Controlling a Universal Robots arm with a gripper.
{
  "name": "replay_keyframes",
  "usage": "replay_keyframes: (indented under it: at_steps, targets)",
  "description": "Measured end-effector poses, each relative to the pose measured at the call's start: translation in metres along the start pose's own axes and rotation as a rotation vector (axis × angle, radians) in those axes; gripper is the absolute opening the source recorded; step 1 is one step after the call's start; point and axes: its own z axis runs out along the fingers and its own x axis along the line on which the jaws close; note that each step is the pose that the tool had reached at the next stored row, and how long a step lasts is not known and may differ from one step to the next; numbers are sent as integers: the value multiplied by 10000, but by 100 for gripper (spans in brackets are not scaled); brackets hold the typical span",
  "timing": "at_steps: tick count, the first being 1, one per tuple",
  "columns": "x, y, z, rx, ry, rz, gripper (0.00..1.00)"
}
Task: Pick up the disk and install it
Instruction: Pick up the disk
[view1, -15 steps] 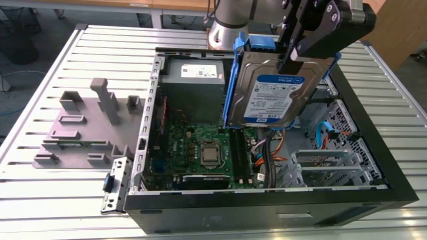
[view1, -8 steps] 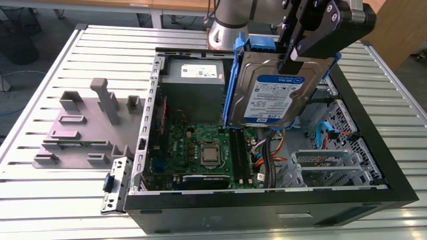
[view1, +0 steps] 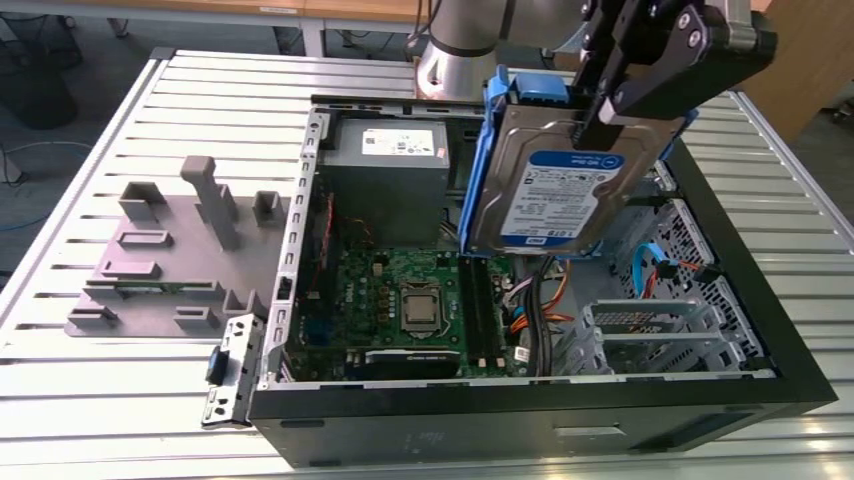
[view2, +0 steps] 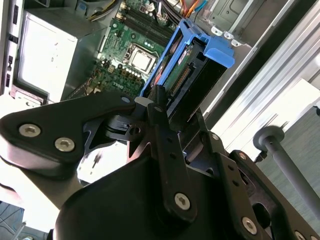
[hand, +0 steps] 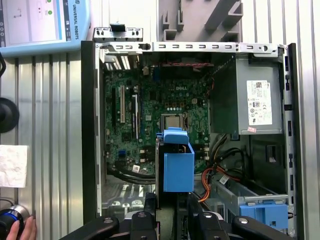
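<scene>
Your arm (view1: 461, 50): raised high, angled downward.
Your pincer (view1: 598, 122): closed tight on the disk (view1: 561, 190), holding it aloft.

You are seeing a white-and-blue printed label (view1: 561, 195) facing out on the disk (view1: 534, 125); its lines are showing too small to read. A white label (hand: 260, 102) is sitting on the grey power-supply box (hand: 227, 100), equally unreadable. Dark lettering (hand: 76, 20) is running along the blue edge of the tablet (hand: 35, 20).

Silver disk (view1: 567, 195), white-and-blue label, blue rails; green motherboard (view1: 400, 285); black computer case (view1: 534, 425); grey fixture (view1: 160, 275); ribbed silver surface (view1: 107, 400).
</scene>
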Motion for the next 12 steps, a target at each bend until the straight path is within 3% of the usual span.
replay_keyframes:
  at_steps: [12]
  targets:
    - [-12, -249, 14, -1, 1, -1, 35]
